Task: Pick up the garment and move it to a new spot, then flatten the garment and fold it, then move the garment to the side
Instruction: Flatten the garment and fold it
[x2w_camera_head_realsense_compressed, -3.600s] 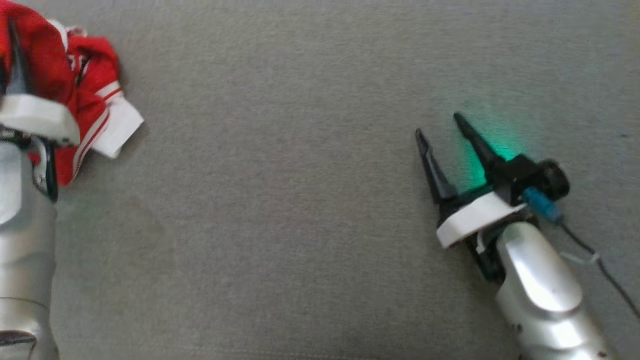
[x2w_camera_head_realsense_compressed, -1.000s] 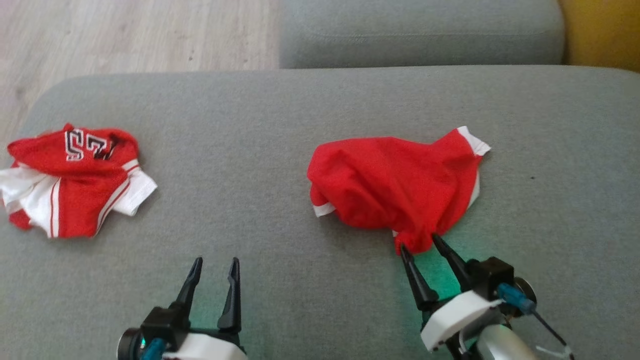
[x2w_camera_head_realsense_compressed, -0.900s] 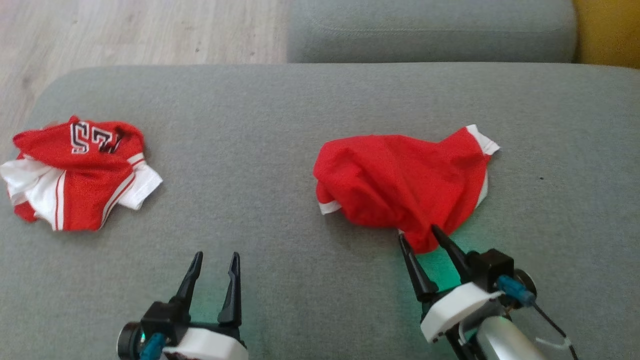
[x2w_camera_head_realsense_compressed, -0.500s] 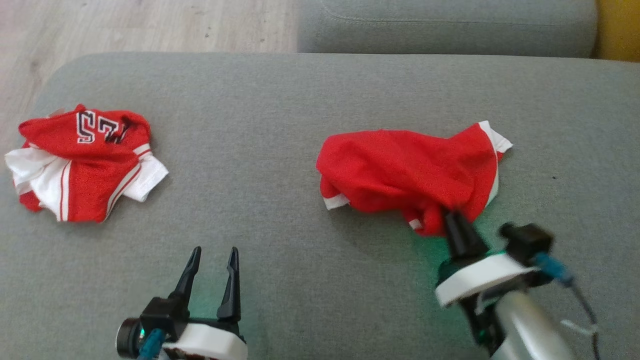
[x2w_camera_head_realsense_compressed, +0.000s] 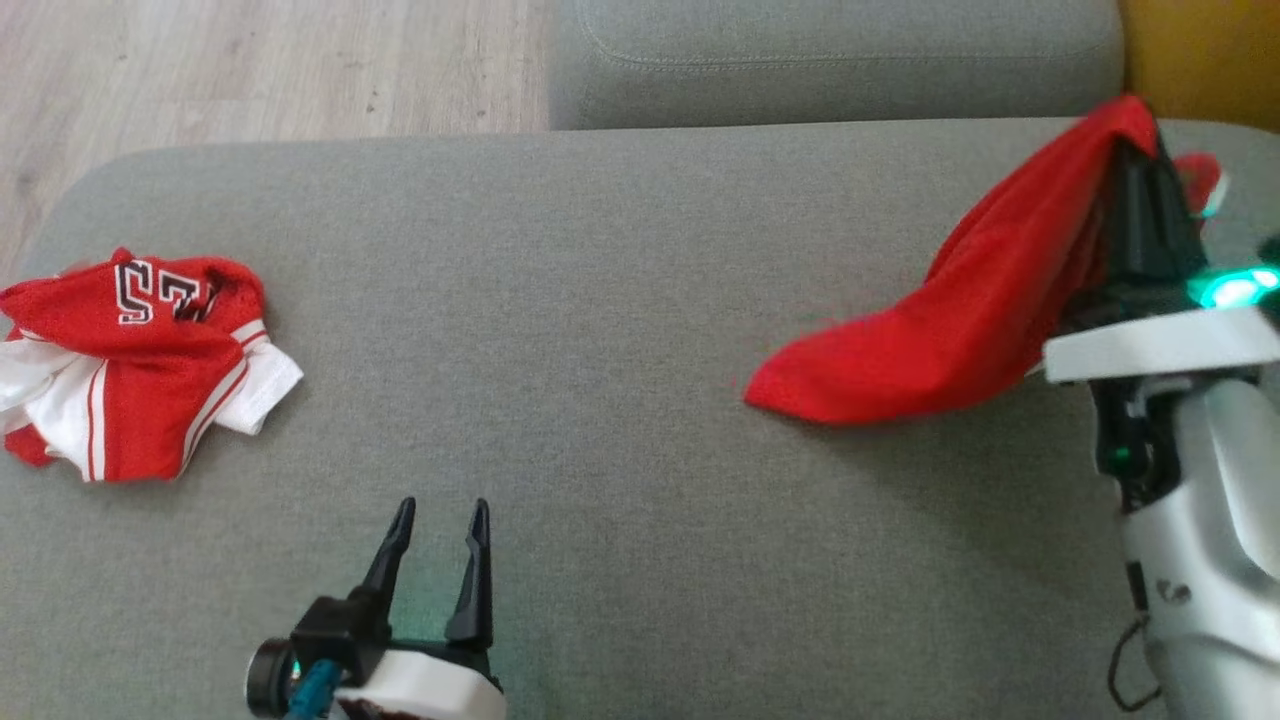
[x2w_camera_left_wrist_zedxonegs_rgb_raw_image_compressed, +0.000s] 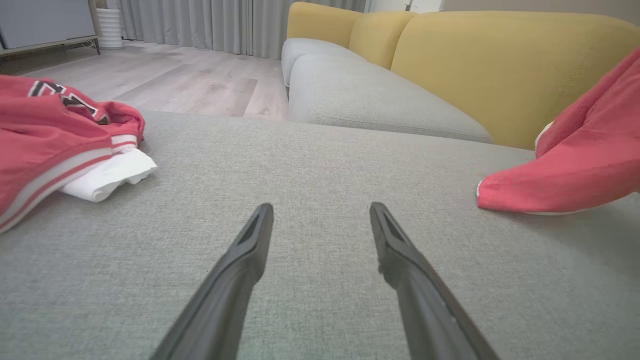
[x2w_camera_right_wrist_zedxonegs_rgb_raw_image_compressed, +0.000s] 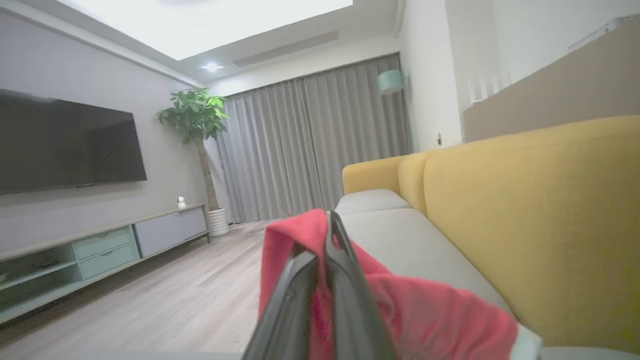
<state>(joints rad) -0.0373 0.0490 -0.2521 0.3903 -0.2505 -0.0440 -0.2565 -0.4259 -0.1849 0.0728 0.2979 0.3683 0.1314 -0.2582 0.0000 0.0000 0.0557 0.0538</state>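
The garment (x2w_camera_head_realsense_compressed: 950, 330) is plain red cloth with white trim. My right gripper (x2w_camera_head_realsense_compressed: 1140, 130) is shut on one end of it, raised above the right side of the grey seat cushion (x2w_camera_head_realsense_compressed: 600, 300). The cloth hangs down to the left, and its low end rests on the cushion. In the right wrist view the shut gripper (x2w_camera_right_wrist_zedxonegs_rgb_raw_image_compressed: 330, 225) has the red garment (x2w_camera_right_wrist_zedxonegs_rgb_raw_image_compressed: 430, 310) draped on both sides of it. My left gripper (x2w_camera_head_realsense_compressed: 440, 515) stands open and empty over the cushion's near edge. In the left wrist view the open left gripper (x2w_camera_left_wrist_zedxonegs_rgb_raw_image_compressed: 320, 212) has the garment (x2w_camera_left_wrist_zedxonegs_rgb_raw_image_compressed: 575, 165) at its right.
A second crumpled garment (x2w_camera_head_realsense_compressed: 130, 370), red and white with a number, lies at the cushion's left end (x2w_camera_left_wrist_zedxonegs_rgb_raw_image_compressed: 45, 145). Another grey cushion (x2w_camera_head_realsense_compressed: 830, 60) and a yellow backrest (x2w_camera_head_realsense_compressed: 1200, 50) lie beyond. Wooden floor (x2w_camera_head_realsense_compressed: 250, 70) is past the far left edge.
My right gripper shut on the garment's near edge, then lifted it up and to the right, so the heap now hangs stretched. The left gripper moved to the right and opened. The head camera shifted a lot.
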